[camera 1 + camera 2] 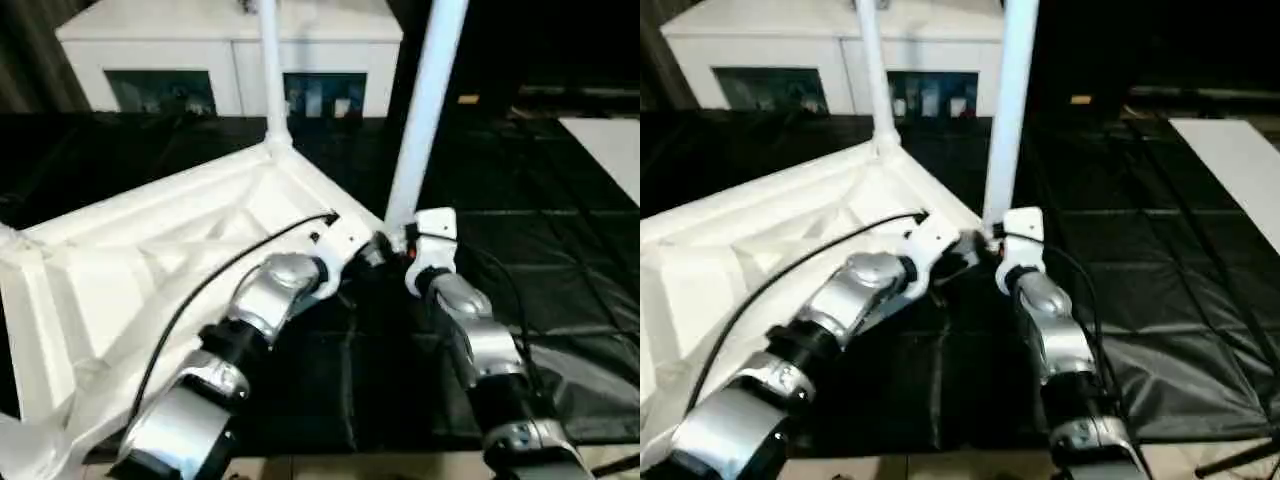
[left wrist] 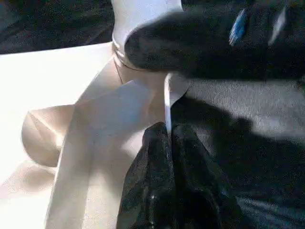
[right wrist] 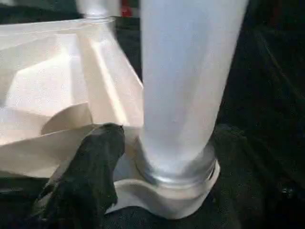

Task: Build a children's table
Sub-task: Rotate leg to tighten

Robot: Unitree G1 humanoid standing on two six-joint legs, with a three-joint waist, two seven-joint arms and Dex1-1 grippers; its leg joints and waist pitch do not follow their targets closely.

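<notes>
- Just beyond our right tool, whose finger state we cannot tell, a leg runs out of view.
- Our left tool pinches the tabletop rim.

Tabletop lies underside-up on the dark mat, occupying the field from 9 to 11 o'clock. Far leg stands upright in the corner socket at 12 o'clock. Near leg stands upright in the socket at the tabletop's corner toward 1 o'clock. Left gripper and right gripper meet at that socket's base, just beside each other. Cabinet stands behind the tabletop; flat board lies at 3 o'clock.
</notes>
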